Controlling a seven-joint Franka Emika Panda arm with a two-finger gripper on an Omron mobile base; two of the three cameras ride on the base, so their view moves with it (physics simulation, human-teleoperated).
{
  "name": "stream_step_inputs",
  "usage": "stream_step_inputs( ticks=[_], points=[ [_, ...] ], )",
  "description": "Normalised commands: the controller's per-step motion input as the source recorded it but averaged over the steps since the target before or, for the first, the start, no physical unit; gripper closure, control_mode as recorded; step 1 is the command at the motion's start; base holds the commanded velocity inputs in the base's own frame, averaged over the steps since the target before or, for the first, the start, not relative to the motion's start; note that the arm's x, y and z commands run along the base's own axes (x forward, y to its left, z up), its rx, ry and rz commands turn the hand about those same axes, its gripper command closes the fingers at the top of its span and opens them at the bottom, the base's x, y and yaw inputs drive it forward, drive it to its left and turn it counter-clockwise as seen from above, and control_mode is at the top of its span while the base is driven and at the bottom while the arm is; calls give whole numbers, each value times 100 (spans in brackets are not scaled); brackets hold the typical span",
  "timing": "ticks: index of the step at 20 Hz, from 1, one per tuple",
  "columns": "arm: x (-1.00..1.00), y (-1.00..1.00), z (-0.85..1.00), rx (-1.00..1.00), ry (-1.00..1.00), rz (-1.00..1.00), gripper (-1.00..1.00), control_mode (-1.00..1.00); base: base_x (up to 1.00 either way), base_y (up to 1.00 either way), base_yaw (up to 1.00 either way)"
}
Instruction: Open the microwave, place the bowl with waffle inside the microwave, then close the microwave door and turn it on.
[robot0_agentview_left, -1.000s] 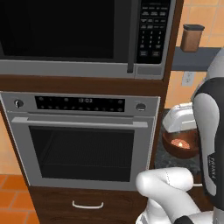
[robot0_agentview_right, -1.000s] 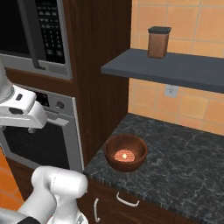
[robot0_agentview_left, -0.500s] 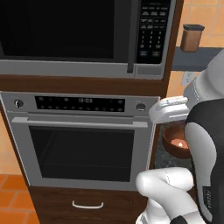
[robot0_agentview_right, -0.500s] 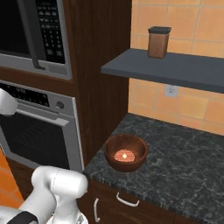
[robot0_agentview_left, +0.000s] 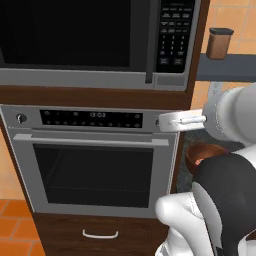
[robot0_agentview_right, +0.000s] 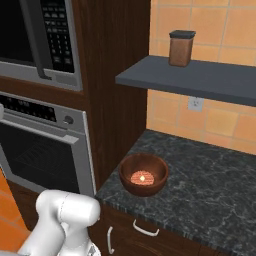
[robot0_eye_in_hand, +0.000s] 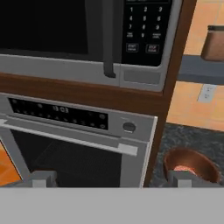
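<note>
Microwave door (robot0_agentview_left: 70, 35): shut. It is the black glass front of the microwave (robot0_eye_in_hand: 87, 70), up high above the silver wall oven (robot0_agentview_left: 95, 160).
Door handle (robot0_eye_in_hand: 108, 39): a dark upright bar between the glass and the keypad (robot0_agentview_left: 172, 35). This looks like the best spot to grab and pull. It looks hard and stiff, maybe a bit slick.
Gripper (robot0_eye_in_hand: 109, 178): its two tips sit far apart, so it is open and holds nothing. It is low, in front of the oven.
Bowl with waffle (robot0_agentview_right: 144, 173): sits on the dark stone counter (robot0_agentview_right: 210, 185), just right of the oven. It looks small, hard and light. The rim is the place to pinch.
Waffle (robot0_agentview_right: 142, 177): tiny and loose inside, so the bowl should stay level.
Step now: I think the door gets opened first.
</note>
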Motion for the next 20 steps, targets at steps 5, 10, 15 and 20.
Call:
stream_step_inputs(
  ticks=[5, 10, 15, 20],
  points=[
    [37, 11, 22, 6, -49, 2, -100, -100, 0, 0, 0],
    [62, 2, 22, 0, -42, 0, -100, -100, 0, 0, 0],
    [27, 0, 59, -3, -22, -4, -100, -100, 0, 0, 0],
    [10, 9, 25, 0, -17, -17, -100, -100, 0, 0, 0]
  ],
)
